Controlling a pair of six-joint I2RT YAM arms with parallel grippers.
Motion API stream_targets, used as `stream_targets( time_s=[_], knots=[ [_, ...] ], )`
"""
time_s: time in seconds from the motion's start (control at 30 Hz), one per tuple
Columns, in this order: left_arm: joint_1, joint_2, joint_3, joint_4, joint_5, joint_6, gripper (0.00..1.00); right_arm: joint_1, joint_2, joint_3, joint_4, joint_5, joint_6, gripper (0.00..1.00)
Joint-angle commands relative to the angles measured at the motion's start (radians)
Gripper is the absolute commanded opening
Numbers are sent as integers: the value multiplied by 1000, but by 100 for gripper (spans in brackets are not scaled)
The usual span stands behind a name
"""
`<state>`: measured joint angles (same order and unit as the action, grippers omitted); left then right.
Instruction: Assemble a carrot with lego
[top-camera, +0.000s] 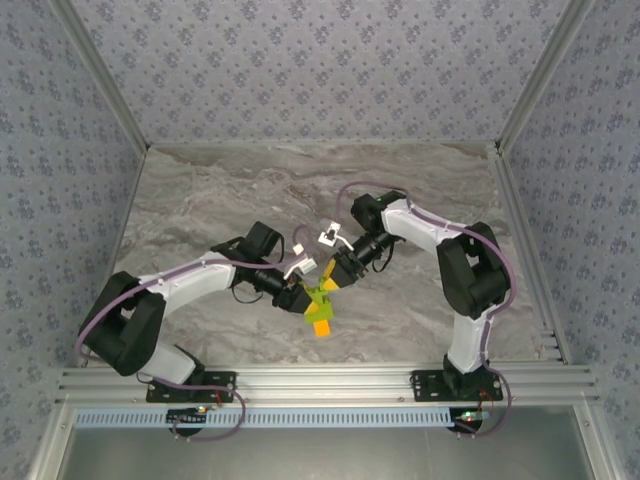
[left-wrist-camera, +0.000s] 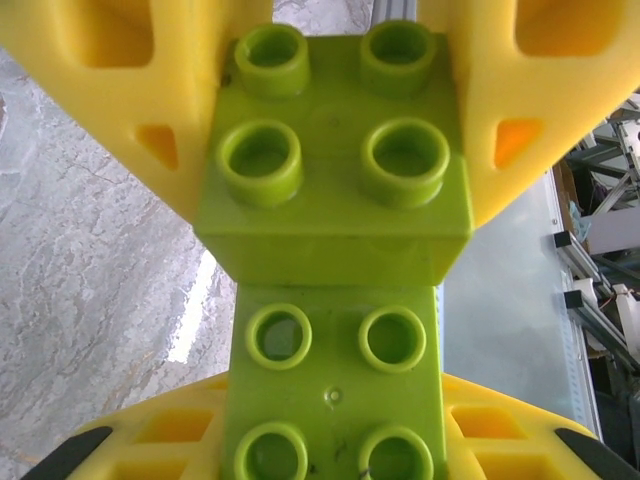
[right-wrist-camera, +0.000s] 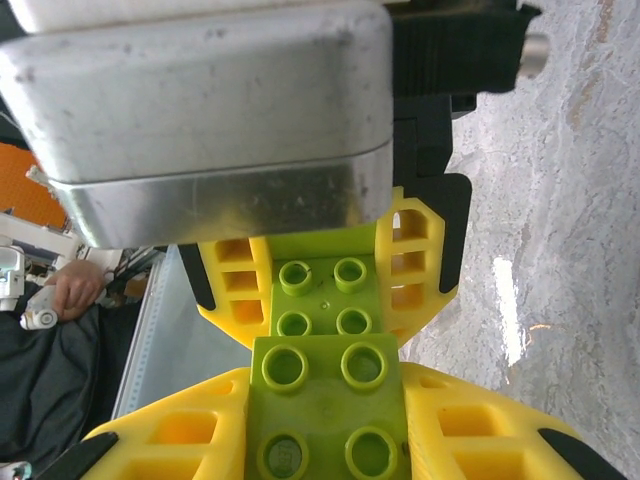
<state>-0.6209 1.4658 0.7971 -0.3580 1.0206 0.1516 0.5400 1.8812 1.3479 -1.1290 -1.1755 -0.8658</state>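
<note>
Two grippers hold the carrot (top-camera: 320, 308) above the worktop (top-camera: 200, 200) (orange brick (top-camera: 321, 326) at one end). The left gripper (left-wrist-camera: 335, 455) squeezes one green brick (left-wrist-camera: 335, 400). The right gripper (right-wrist-camera: 325, 445) squeezes the other green brick (right-wrist-camera: 325, 400). A crooked push could pop them apart.

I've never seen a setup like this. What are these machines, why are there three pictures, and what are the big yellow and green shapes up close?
These are two robot arms bolted to a marbled table. The wide picture looks down from above. The other two come from a small camera on each wrist, so everything there looks huge. The yellow shapes are the fingers: the left arm's fingers sit at the bottom of its own view, and the right arm's fingers at the bottom of theirs. The left pair is shut on a first lime-green brick, the right pair on a second lime-green brick, and the two bricks overlap. From above, an orange brick shows next to them.
</note>
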Motion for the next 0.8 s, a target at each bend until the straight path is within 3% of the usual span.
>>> stream_targets(
  time_s=[0.0, 0.53, 0.77],
  knots=[
    [49, -35, 49, 97, -24, -7, 15, 29, 28, -21, -174, 62, -23, 22],
    [54, 3, 67, 77, -35, 0, 15, 80, 18, -21, -143, 150, 58, 24],
    [55, 13, 74, 69, -41, 1, 15, 86, 30, -11, -136, 154, 72, 38]
  ],
)
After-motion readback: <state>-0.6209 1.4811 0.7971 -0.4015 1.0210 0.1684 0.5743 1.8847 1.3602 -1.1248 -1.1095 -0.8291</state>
